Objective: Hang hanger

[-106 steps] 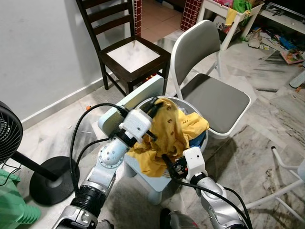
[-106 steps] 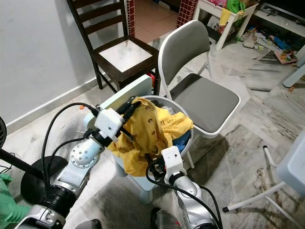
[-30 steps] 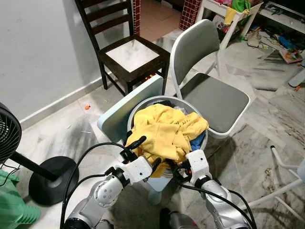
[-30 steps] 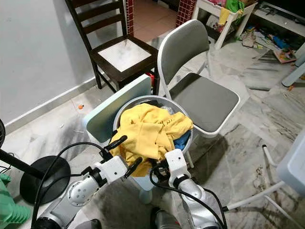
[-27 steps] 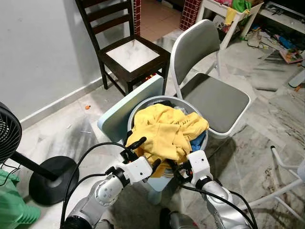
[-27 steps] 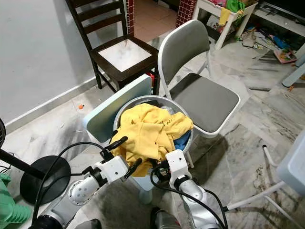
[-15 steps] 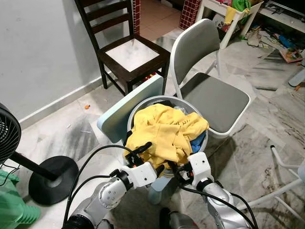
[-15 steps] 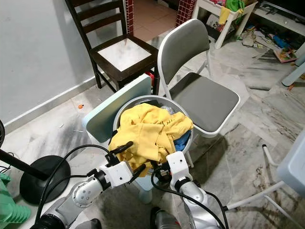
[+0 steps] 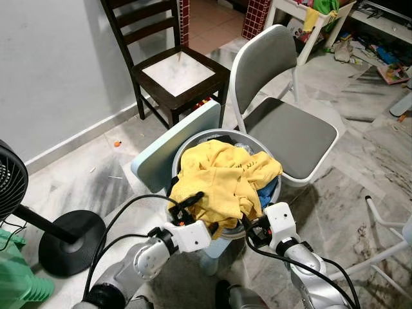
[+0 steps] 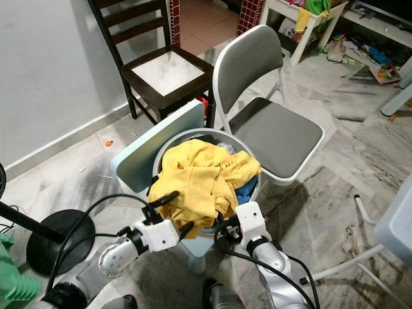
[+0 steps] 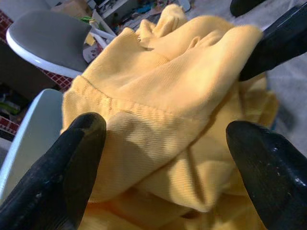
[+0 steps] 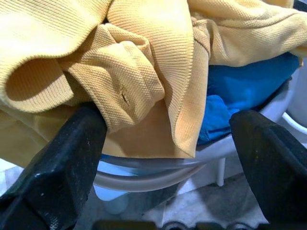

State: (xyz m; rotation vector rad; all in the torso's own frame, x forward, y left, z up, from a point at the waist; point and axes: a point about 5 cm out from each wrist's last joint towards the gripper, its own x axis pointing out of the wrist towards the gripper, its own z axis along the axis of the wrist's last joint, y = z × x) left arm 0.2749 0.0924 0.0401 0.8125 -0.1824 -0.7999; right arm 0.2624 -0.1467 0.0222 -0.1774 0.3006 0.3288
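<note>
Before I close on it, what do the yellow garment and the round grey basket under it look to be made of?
The yellow garment looks like a soft matte knit, likely cotton: ribbed weave and a folded cuff show. The round grey basket looks like smooth moulded plastic with a faint sheen on its rim, though I can't be sure.
</note>
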